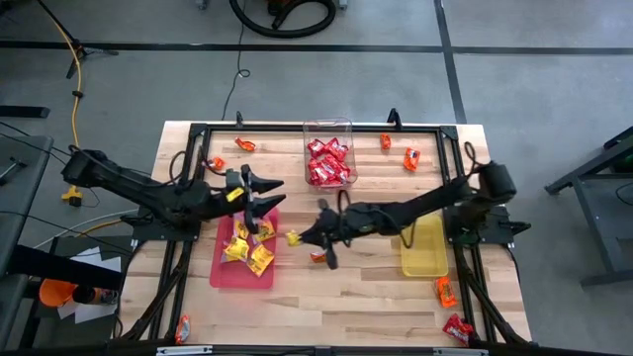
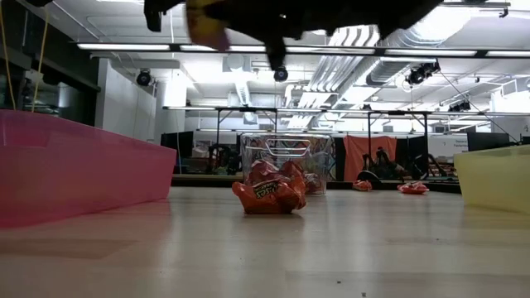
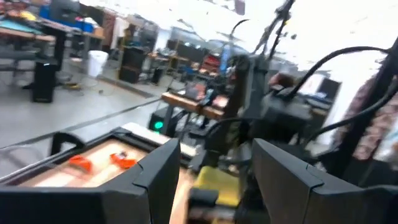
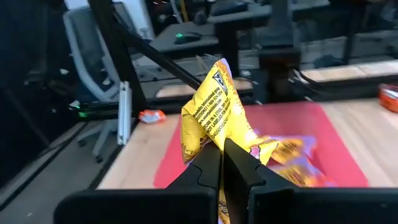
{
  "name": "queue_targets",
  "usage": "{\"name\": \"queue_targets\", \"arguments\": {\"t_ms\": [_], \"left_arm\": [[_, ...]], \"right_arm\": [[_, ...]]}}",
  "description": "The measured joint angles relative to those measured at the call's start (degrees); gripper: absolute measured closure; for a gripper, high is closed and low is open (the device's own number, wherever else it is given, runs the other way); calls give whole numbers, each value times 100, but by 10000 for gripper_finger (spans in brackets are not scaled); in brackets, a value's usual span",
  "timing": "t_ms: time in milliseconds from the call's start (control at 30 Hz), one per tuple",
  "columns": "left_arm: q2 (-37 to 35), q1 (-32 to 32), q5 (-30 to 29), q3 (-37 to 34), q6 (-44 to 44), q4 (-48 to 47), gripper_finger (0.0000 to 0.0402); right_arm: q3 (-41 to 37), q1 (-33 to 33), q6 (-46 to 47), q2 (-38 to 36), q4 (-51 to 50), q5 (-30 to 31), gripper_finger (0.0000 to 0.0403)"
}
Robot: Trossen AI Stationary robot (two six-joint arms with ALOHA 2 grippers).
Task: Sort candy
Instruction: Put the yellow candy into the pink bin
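Risk sits with the right gripper [image 4: 222, 163], whose fingers pinch only the edge of a yellow candy [image 4: 214, 118] held near the pink tray [image 1: 223, 269]; a slipping wrapper could fall short. The left gripper [image 1: 269, 195] hangs spread and empty above that tray and could be bumped.

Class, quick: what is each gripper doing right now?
Left gripper: jaws open, holding nothing, above the pink tray.
Right gripper: jaws shut on a yellow candy packet.
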Motion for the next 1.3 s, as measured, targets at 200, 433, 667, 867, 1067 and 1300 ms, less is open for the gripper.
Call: {"name": "queue_targets", "arguments": {"t_ms": [200,433,667,867,1067,1300], "left_arm": [[-702,-161,722,8,-345,-662,221],[-1227,-824,974,-2,-1228,-2322,246],[-759,-1056,754,0,-218,-1680,252],[-107,-921,729,0,427,-750,251],[367,-763,757,83,670,-235,251],[656,-732,931,497,1342,-329,246]], "right_arm": [[503,-127,-72,217,-17,-583,403],[514,-241,-127,-260,-144,-705,403],[514,-273,-297,-798,-292,-752,403],[516,-273,-650,-1050,-527,-921,403],[514,-273,-604,-1055,-798,-985,403],[514,-275,-602,-1055,-1002,-1355,403]]}}
